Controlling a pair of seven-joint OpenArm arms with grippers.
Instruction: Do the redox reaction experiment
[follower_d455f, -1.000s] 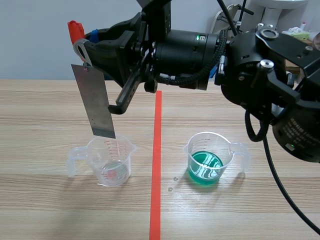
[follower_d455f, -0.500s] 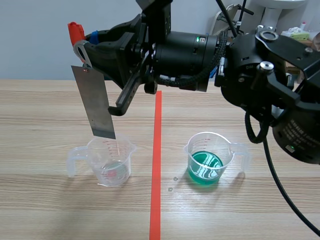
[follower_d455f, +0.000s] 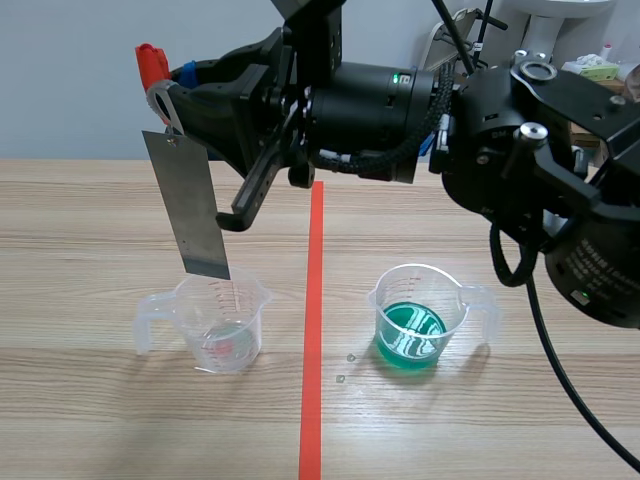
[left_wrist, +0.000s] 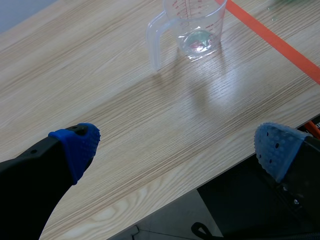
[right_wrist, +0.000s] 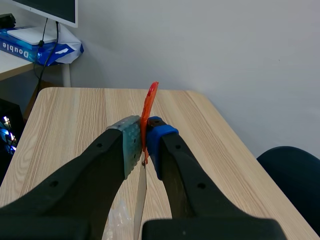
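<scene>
The right gripper (follower_d455f: 166, 98) is clamped on the orange-red tab (follower_d455f: 150, 62) of a metal strip (follower_d455f: 192, 205). The strip's lower end hangs just over the mouth of the clear measuring cup (follower_d455f: 222, 322). The left gripper (left_wrist: 177, 147) gapes wide over the table (left_wrist: 100, 90), holding nothing.

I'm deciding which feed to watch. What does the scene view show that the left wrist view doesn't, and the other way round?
Scene view only: the right gripper shut on the metal strip, which hangs over the clear cup, and the cup of green liquid across the tape line.

Left wrist view only: the left gripper, open with nothing between its blue pads, above the table's edge.

Both: the clear cup with a little liquid in it, the tape line and the wooden tabletop.
</scene>
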